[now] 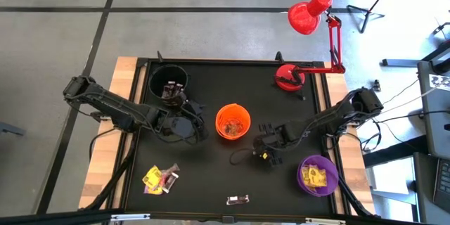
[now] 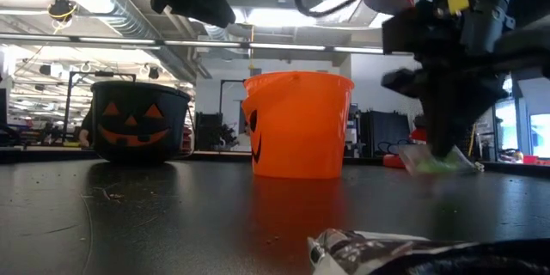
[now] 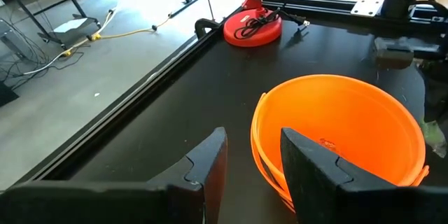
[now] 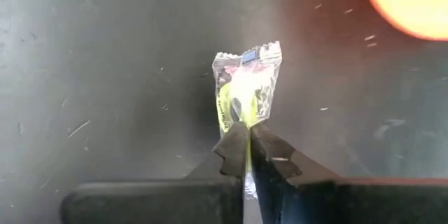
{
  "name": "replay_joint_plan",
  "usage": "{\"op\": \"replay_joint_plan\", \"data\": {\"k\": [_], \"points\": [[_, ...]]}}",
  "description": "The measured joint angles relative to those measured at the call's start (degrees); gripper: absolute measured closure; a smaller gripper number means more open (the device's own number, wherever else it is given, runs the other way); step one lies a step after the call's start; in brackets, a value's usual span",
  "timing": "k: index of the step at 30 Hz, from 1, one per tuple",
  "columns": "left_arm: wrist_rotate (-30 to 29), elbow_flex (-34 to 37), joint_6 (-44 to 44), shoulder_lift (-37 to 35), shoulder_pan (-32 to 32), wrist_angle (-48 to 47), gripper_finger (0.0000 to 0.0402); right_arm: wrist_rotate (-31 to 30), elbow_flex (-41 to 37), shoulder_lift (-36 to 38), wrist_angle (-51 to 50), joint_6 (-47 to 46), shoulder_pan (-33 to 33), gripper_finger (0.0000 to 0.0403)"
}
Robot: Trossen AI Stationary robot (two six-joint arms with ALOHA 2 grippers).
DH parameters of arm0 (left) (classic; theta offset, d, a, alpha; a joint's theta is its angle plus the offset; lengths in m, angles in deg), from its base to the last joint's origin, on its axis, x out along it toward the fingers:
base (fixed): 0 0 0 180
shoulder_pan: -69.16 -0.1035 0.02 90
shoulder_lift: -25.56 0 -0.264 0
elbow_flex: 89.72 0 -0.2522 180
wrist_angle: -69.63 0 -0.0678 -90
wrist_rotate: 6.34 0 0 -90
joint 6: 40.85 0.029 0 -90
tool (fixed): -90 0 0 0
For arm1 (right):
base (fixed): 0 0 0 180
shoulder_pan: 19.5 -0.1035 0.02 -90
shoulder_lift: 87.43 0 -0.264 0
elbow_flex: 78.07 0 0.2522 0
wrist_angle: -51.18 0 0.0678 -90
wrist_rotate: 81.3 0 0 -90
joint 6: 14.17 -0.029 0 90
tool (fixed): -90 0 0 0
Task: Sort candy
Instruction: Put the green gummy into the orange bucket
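My right gripper (image 4: 246, 140) is shut on a small candy (image 4: 245, 87) in a clear wrapper with yellow-green inside, over the black table to the right of the orange cup (image 1: 233, 121). In the high view the gripper (image 1: 267, 153) points steeply down. My left gripper (image 3: 252, 164) stands open beside the orange cup (image 3: 343, 133), on its left, with nothing between its fingers. A pile of yellow and dark candy (image 1: 160, 178) lies on the table at the near left. One silvery candy (image 1: 238, 199) lies near the front edge. My right gripper pinches the candy around its middle between its two fingertips. The fingers come from above, slanting steeply down. Part of the candy sticks out beyond the fingertips. In the low view the candy (image 2: 432, 161) hangs close over the table; whether it touches, I cannot tell.
A black cup (image 1: 169, 81) stands at the far left, and a purple cup (image 1: 318, 176) with yellow candy in it at the near right. A red desk lamp (image 1: 290, 77) stands at the far right. Bare table lies between the orange cup and the front edge.
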Motion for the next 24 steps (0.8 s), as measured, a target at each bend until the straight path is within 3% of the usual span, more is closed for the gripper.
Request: {"op": "replay_joint_plan", "data": {"k": [7, 13, 18, 24], "points": [[0.00, 0.00, -0.07, 0.00, 0.00, 0.02, 0.0277, -3.67, 8.44, 0.25, -9.17, 0.86, -0.01, 0.0397], [0.02, 0.00, -0.11, 0.00, 0.27, 0.02, 0.0277, -6.84, 13.18, 3.65, -9.52, 4.59, -0.01, 0.0400], [0.04, 0.00, -0.11, 0.00, 0.90, 0.02, 0.0277, -7.46, 13.69, 9.61, -1.94, 7.98, 0.03, 0.0398], [0.04, 0.00, -0.12, 0.00, 1.24, 0.16, 0.0277, -7.63, 11.04, 15.36, 14.30, 11.99, 3.50, 0.0398]]}}
